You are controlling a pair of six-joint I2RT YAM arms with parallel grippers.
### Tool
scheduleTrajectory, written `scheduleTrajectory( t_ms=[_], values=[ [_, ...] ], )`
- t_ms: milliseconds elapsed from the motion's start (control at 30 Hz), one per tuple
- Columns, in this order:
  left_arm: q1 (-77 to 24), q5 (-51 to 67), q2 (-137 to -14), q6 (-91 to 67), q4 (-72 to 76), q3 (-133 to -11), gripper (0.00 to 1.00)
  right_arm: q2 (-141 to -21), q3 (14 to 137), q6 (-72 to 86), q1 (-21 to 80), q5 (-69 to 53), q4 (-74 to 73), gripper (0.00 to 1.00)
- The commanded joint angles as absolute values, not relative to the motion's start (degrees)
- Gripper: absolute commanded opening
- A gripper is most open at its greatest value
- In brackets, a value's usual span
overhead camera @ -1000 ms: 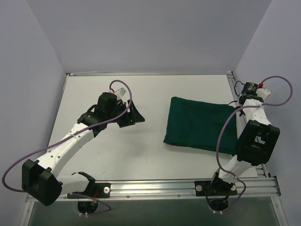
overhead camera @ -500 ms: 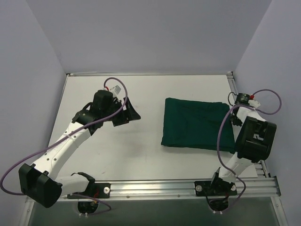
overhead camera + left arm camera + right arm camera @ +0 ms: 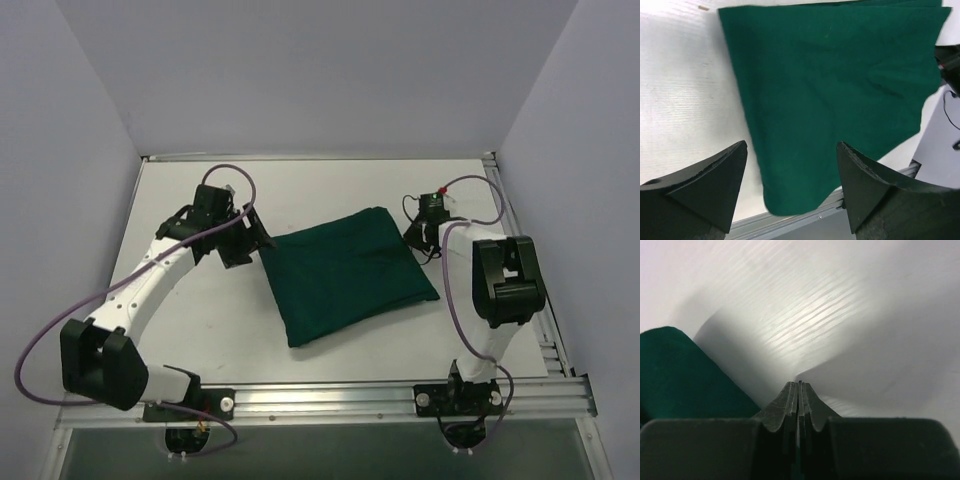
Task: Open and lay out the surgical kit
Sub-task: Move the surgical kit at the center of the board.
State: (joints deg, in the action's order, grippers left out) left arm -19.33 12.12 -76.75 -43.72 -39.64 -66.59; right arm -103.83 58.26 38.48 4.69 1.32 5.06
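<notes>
From here the job looks barely started. The green cloth (image 3: 345, 272) lies folded shut on the counter (image 3: 330, 190), a flat bundle turned corner-on to me, with no flap lifted or spread. No tray and no instruments show in any view. I take it they are inside the cloth, though nothing confirms that.

My left gripper (image 3: 250, 240) sits just beside the cloth's left corner, released, its jaws spread wide. In the left wrist view the left gripper (image 3: 790, 150) frames the cloth's near edge between its two fingers, hovering above it and holding nothing.

My right gripper (image 3: 418, 232) is at the cloth's right corner, clenched. In the right wrist view its fingertips (image 3: 799, 386) press together with bare counter beyond them and the cloth (image 3: 680, 375) just to their left. I cannot tell whether a sliver of the edge is pinched lower down between the jaws.

Done so far, by my reading: the bundle sits between both arms. Left to do is everything that matters: catching a loose flap, peeling each fold back until the cloth lies flat, then setting out whatever is inside.
</notes>
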Motion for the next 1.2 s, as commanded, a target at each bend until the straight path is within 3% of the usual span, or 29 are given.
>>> scheduleTrajectory(
  t_ms=[0, 233, 400, 433, 633, 933, 1167],
  values=[
    [-19.0, 8.4, -80.6, -46.0, -42.5, -69.2, 0.81, -104.7, 59.3, 38.4, 6.3, -4.2, 4.9, 0.00],
    [-18.9, 2.2, -84.7, -52.8, -47.7, -69.9, 0.44, -103.7, 64.6, 27.9, 5.0, 2.0, -6.8, 0.00],
    [-18.9, -0.1, -83.9, -54.0, -62.6, -75.2, 0.05, -102.1, 64.5, 27.0, 3.7, -0.5, -12.8, 0.00],
    [-19.0, -0.8, -83.8, -54.6, -65.0, -76.1, 0.02, -102.2, 65.0, 26.8, 4.0, -0.2, -14.5, 0.00],
    [-19.6, 5.2, -88.8, -53.8, -69.8, -74.4, 0.02, -101.9, 67.3, 25.4, 4.9, -2.1, -22.2, 0.00],
    [-20.1, 4.8, -102.8, -50.1, -70.1, -78.8, 0.02, -99.3, 68.6, 25.2, 8.1, -3.8, -26.7, 0.00],
    [-19.4, 6.1, -111.6, -47.5, -69.1, -89.4, 0.02, -101.3, 68.9, 22.9, 10.1, -4.8, -27.0, 0.00]
  ],
)
